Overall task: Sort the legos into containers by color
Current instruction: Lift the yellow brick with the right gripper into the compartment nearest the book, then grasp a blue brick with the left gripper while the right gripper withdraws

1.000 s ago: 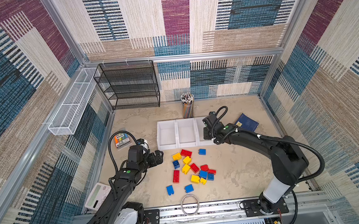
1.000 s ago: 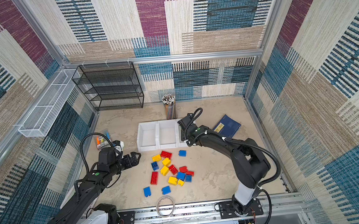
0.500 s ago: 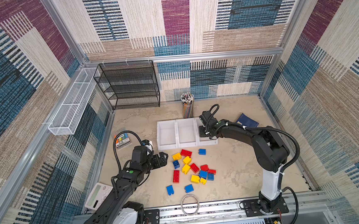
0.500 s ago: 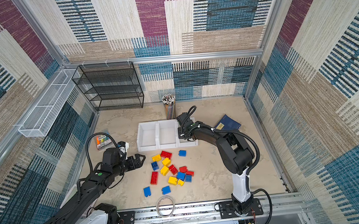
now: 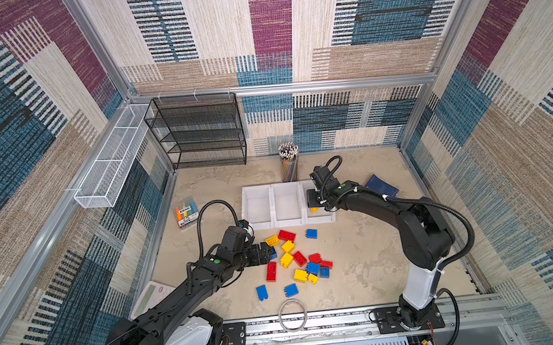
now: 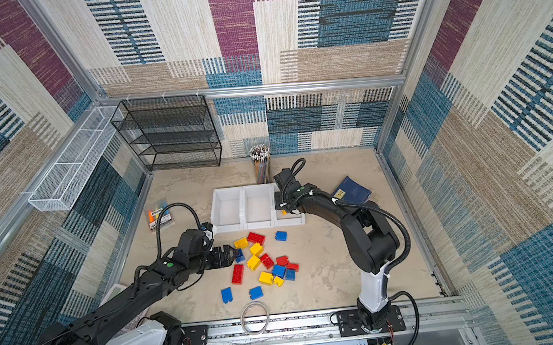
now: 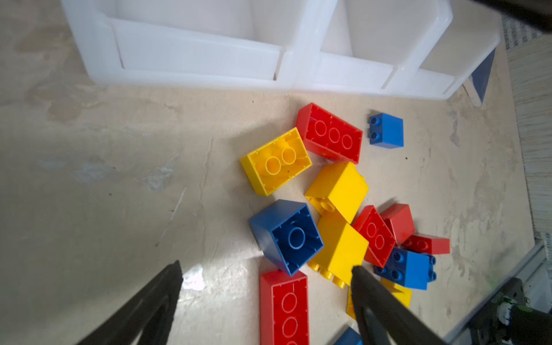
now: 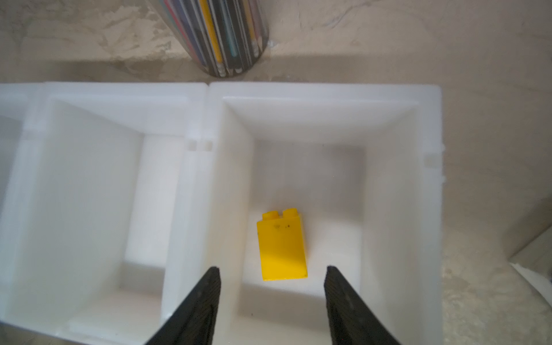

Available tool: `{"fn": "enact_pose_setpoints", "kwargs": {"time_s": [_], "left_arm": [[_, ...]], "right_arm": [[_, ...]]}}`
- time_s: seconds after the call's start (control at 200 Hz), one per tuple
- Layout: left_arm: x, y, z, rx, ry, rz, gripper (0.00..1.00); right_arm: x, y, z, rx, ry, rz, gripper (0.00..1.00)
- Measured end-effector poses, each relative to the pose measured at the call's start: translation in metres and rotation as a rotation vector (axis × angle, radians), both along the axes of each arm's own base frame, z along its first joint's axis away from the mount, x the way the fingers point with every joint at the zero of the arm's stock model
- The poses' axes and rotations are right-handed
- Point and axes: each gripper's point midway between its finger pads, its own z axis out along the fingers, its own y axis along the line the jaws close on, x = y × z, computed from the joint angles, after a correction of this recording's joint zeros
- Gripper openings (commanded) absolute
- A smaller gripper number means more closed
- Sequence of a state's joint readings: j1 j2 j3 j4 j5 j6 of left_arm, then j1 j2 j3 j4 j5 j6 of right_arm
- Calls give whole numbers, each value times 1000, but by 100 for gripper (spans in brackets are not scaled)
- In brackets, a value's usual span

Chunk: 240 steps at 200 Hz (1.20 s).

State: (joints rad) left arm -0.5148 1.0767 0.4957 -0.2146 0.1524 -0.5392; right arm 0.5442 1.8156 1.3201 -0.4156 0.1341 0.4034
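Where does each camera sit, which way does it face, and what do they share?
Top views: high over the front, looking down on the whole cell; both arms, left gripper and right gripper show.
Left wrist: on the left arm, facing loose legos before the containers; open fingers show.
Right wrist: looking down into the right-hand container at a yellow lego; open fingers show.
Shared: a top view shows that yellow lego too.

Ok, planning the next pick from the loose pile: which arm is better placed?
Left. The left gripper, open, hangs at the edge of the pile with the upturned blue brick just ahead. The right gripper, open and empty, is over the end bin holding one yellow brick.
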Motion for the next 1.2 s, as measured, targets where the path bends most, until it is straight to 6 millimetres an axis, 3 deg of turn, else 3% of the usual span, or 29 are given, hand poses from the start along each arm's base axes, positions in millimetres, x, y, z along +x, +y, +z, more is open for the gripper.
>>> {"fn": "enact_pose_setpoints", "kwargs": {"time_s": [0.476, 0.761, 1.202], "left_arm": [[15, -39, -22, 36, 76, -52, 68], [21, -40, -29, 88, 81, -37, 53], [18, -40, -29, 128, 91, -48, 30]], "right_arm": [[-43, -26, 15, 0, -5, -2, 59], [-56, -33, 11, 7, 10, -18, 59], [-59, -35, 7, 18, 23, -38, 58]]}}
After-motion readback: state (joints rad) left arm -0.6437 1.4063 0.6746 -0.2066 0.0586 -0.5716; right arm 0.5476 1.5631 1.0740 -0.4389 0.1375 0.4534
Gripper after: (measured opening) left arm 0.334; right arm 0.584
